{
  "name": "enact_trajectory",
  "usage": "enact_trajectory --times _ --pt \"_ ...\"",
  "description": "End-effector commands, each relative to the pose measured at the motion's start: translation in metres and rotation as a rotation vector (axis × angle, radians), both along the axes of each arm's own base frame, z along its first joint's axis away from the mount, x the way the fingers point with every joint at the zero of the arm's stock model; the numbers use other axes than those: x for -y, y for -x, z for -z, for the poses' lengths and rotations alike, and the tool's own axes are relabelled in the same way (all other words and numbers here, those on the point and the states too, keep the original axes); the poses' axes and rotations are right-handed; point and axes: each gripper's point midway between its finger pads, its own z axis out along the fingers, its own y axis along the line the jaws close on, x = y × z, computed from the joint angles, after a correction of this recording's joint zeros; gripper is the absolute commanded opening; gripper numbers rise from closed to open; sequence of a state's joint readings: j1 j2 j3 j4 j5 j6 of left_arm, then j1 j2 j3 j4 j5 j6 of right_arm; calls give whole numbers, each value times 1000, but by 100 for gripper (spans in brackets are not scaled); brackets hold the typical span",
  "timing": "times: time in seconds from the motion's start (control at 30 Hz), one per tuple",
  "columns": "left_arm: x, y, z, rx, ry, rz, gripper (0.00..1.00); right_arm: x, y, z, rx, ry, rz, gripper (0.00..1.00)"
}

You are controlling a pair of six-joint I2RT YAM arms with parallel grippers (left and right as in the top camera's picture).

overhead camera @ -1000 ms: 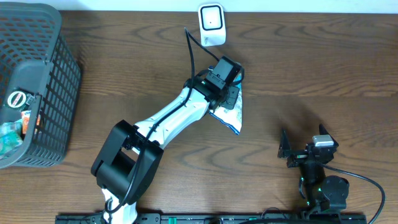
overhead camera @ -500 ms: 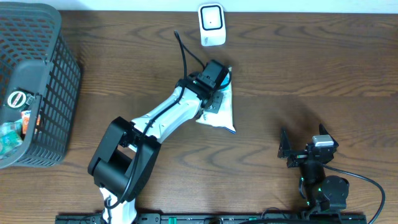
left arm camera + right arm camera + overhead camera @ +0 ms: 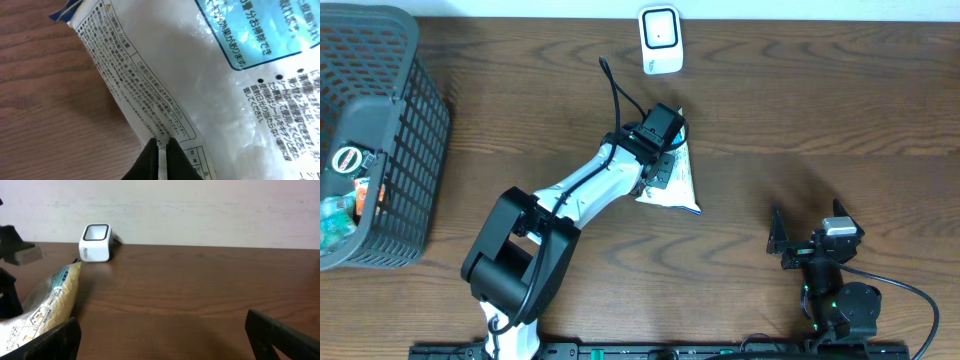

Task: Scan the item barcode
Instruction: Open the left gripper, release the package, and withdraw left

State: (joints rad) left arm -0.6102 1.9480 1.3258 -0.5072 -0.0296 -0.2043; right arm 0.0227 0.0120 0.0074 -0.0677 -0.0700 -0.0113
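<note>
White printed packet [image 3: 682,186], blue-trimmed, near white scanner [image 3: 660,40]

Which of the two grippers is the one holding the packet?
The left gripper: it reaches mid-table and is shut on the edge of the white packet. The right gripper sits open and empty near the front edge.

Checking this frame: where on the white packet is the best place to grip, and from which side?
Grip the packet by its thin printed edge, coming in edge-on with jaws across both faces, as the left pincer does. It is a flat, limp pouch, so the edge probably pinches best.
</note>
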Motion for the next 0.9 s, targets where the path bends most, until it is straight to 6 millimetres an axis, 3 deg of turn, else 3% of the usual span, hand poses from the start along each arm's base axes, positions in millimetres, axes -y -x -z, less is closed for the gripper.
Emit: enact_trajectory --times 0.0,0.1,0.2,0.43,0.63,0.73,0.87 --pt "9 -19 -57 125 68 8 9 2 0 0 1 5 10 99" --pt "11 -20 -85 177 105 8 14 2 0 0 1 5 10 99" --pt "8 -16 -90 167 116 -15 14 2 0 0 1 5 10 99" --pt "21 14 -53 -15 195 0 14 2 0 0 1 5 10 99" --pt "20 23 -16 -110 166 -22 13 2 0 0 1 5 10 99" --pt "18 22 -12 -107 149 -11 13 2 0 0 1 5 10 99" --pt "15 17 -21 -76 148 22 14 2 0 0 1 5 10 99"
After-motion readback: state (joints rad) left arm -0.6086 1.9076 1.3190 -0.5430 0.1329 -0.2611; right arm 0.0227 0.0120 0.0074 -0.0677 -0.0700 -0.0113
